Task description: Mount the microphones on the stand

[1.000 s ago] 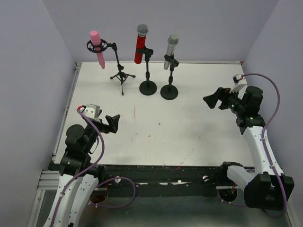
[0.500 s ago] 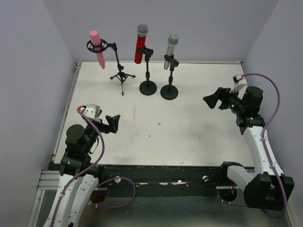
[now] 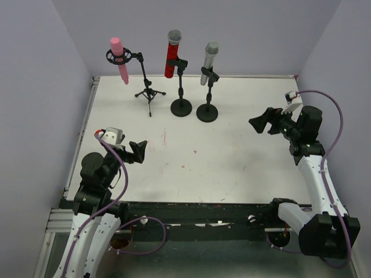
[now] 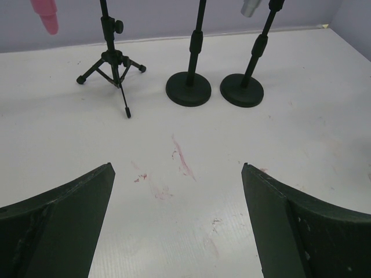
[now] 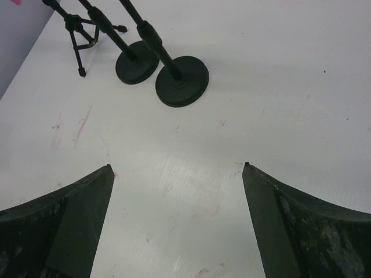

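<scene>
Three microphones sit in stands at the back of the white table. The pink microphone (image 3: 119, 59) hangs tilted in the ring of a tripod stand (image 3: 149, 92). The red microphone (image 3: 171, 54) is clipped on a round-base stand (image 3: 181, 107). The silver-grey microphone (image 3: 209, 62) is clipped on another round-base stand (image 3: 207, 112). My left gripper (image 3: 139, 150) is open and empty near the front left. My right gripper (image 3: 260, 123) is open and empty at the right. The left wrist view shows the pink tip (image 4: 46, 14) and the stand bases (image 4: 188, 89).
Lilac walls close the table on three sides. A metal rail runs along the left and back edges (image 3: 87, 116). Faint pink smudges mark the table surface (image 4: 182, 159). The right wrist view shows the two round bases (image 5: 181, 80) and the tripod (image 5: 78, 35).
</scene>
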### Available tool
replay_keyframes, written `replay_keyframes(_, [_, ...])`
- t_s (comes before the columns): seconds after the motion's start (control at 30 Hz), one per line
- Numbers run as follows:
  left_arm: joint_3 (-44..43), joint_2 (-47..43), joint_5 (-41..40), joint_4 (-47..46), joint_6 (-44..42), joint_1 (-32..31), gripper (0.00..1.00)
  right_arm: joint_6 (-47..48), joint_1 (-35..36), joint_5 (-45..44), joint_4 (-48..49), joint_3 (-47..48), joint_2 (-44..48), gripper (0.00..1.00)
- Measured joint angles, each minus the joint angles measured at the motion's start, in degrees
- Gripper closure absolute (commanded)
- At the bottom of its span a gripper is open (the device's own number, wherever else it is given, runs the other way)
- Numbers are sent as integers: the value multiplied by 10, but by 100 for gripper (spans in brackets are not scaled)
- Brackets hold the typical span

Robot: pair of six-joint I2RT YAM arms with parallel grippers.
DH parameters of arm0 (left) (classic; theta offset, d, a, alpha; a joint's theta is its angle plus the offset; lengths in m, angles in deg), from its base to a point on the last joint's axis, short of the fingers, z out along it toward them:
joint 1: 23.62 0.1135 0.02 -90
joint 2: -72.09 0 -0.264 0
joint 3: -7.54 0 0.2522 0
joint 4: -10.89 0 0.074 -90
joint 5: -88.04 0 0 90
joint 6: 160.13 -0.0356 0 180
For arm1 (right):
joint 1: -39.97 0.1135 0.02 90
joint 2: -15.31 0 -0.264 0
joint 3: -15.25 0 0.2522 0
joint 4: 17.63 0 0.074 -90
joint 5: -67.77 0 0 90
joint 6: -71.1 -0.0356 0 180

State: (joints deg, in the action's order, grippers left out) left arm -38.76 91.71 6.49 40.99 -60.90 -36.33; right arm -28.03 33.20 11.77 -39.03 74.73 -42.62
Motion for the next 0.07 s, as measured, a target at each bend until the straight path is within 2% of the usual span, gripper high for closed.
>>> replay_keyframes(0.07, [0,0,0,0,0,0,1,2,0,0,-3,0,4,0])
